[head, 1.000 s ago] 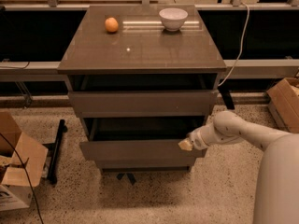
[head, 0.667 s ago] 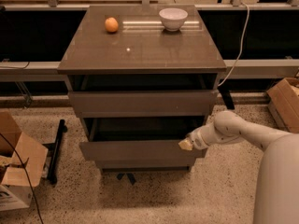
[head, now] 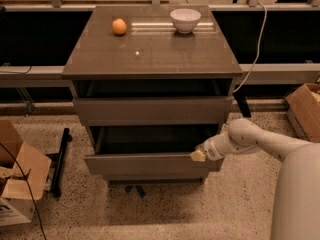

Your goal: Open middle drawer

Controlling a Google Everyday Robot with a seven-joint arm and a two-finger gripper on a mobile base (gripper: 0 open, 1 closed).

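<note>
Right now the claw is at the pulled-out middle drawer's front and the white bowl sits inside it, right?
No: the camera view shows the white bowl on the cabinet top, not in the middle drawer. The claw is at that drawer's pulled-out front.

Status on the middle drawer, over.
Gripper at right end of middle drawer front. Drawer pulled out, dark inside showing. Top drawer also part open. Nothing in its way; box off to the left.
</note>
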